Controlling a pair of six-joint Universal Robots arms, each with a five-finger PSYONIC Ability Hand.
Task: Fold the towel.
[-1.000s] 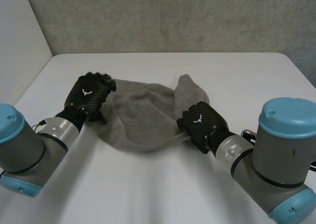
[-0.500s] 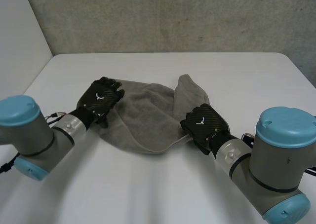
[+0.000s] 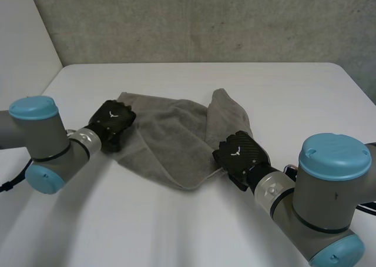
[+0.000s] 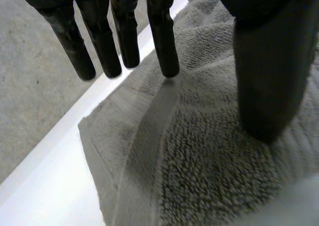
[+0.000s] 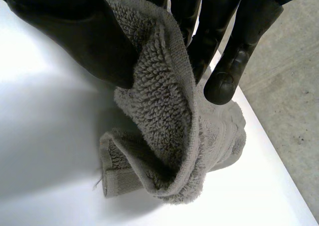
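A grey towel [image 3: 170, 134] lies rumpled in the middle of the white table [image 3: 288, 90], with one fold standing up toward the far side. My left hand [image 3: 113, 121] rests on the towel's left edge. In the left wrist view its fingers [image 4: 162, 37] hang straight just above the towel [image 4: 199, 156], near a woven band, and the thumb [image 4: 271, 71] touches the pile. My right hand [image 3: 238, 154] is at the towel's right edge. In the right wrist view its thumb [image 5: 84, 37] and fingers [image 5: 234, 52] pinch a fold of the towel [image 5: 164, 131], which droops to the table.
A grey wall [image 3: 205, 20] rises behind the table's far edge, and a white panel [image 3: 23, 37] stands at the far left. Bare tabletop stretches in front of the towel and to the far right. Both forearms lie low over the near corners.
My left hand went right, then drew back toward the near left, baring the towel's far left corner, while its arm swung toward the far side. My right hand shifted slightly nearer, still pinching the towel.
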